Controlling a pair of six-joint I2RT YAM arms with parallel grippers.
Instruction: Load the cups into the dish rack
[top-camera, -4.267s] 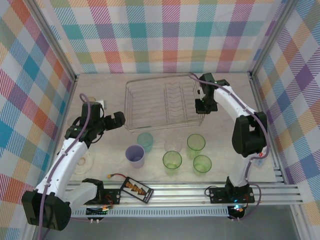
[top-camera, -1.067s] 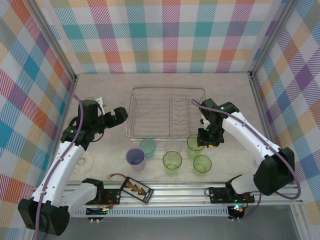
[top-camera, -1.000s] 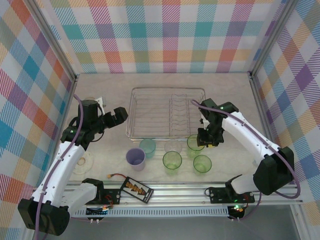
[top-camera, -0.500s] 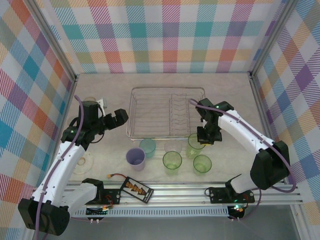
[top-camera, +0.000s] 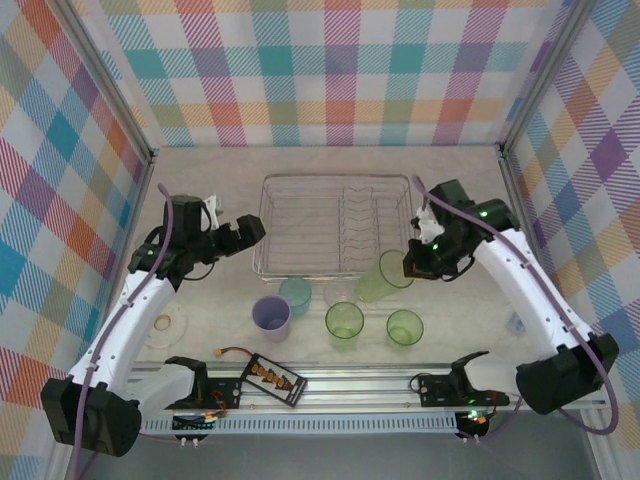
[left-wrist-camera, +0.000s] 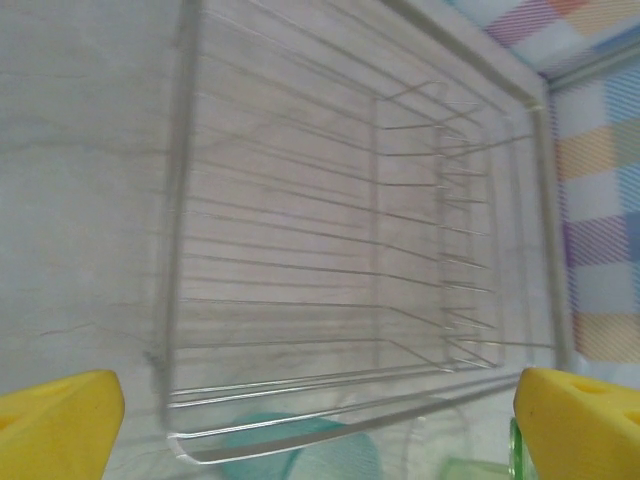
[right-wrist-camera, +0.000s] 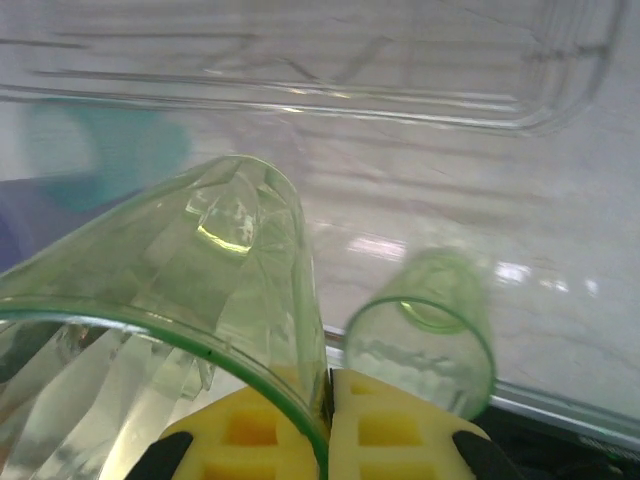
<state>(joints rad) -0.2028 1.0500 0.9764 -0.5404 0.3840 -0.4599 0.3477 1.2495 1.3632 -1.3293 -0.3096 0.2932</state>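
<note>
Six cups were on view: one lilac cup (top-camera: 271, 313), one teal cup (top-camera: 294, 292), one clear cup (top-camera: 345, 292) and three green. There was one rack (top-camera: 335, 178), at mid-table. Two green cups (top-camera: 344, 322) and the other three stood upright just in front of its near edge. The right gripper (top-camera: 413, 262) pinched the third green cup (top-camera: 378, 279) by its rim (tilted, off the table) at the rack's near right corner. The left gripper (top-camera: 247, 231) hung just beside the rack's left edge, jaws spread. Open table (top-camera: 200, 170) lay behind the rack.
</note>
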